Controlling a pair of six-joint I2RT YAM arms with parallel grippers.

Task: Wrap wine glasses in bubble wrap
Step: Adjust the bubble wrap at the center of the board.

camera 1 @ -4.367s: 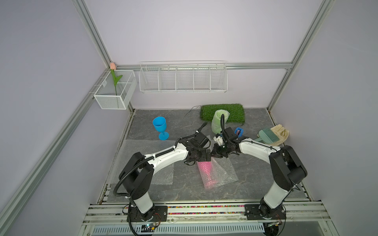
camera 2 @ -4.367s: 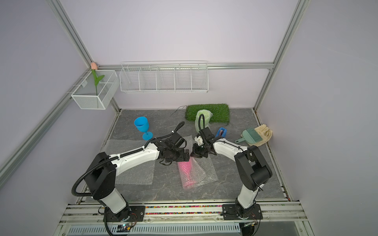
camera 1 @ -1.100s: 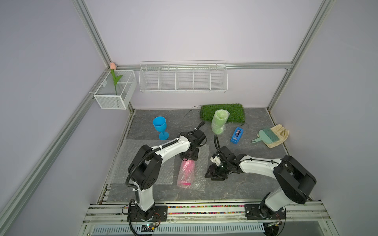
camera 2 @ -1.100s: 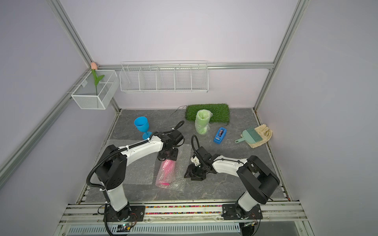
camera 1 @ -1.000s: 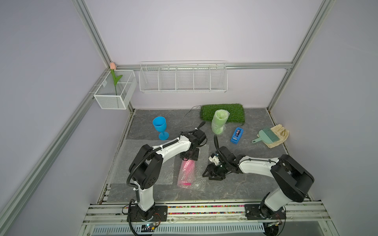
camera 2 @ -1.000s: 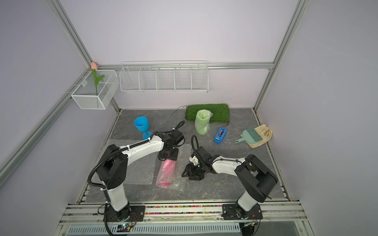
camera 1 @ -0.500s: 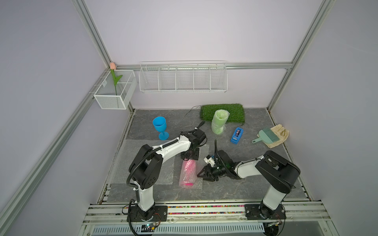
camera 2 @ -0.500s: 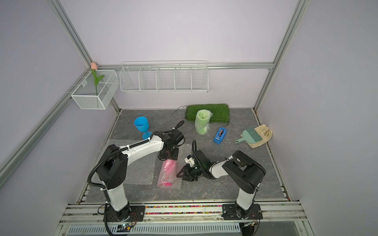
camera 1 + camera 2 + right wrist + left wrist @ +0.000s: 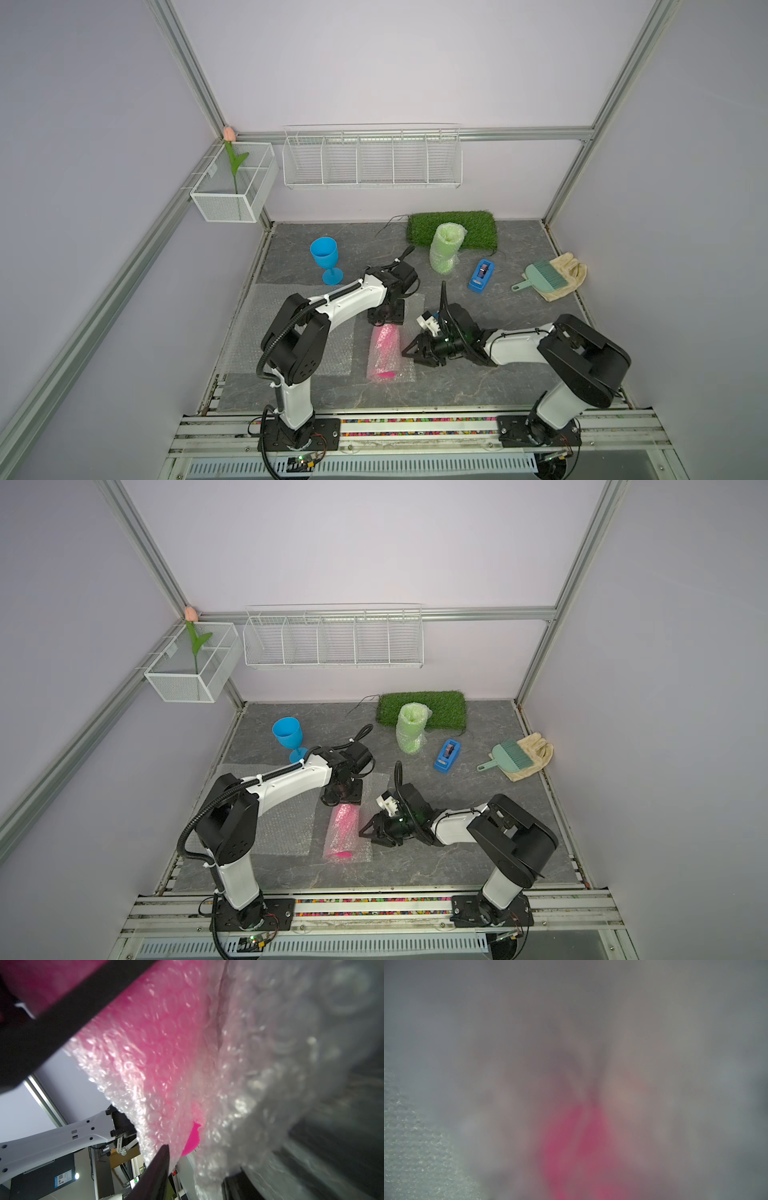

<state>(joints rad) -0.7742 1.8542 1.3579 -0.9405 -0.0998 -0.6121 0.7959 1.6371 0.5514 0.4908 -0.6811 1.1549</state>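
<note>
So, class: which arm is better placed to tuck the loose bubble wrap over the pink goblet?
Right, probably. The right gripper lies low beside the pink goblet, jaws apart at the loose edge of the bubble wrap. The left gripper sits at the goblet's far end, seemingly pinning it.

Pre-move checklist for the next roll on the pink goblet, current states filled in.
1. Hot pink plastic goblet lies inside the clear bubble wrap sheet: ok.
2. Left tool over one end of the bundle: ok; grip cannot tell, wrist view blurred.
3. Right tool at the wrap's loose side: ok; fingers apart, grip cannot tell.
4. Wrap closed round the goblet: not ok, a flap lies flat beside it.
5. Blue plastic goblet upright, unwrapped: ok.
6. Blue tape dispenser in view: ok.
</note>
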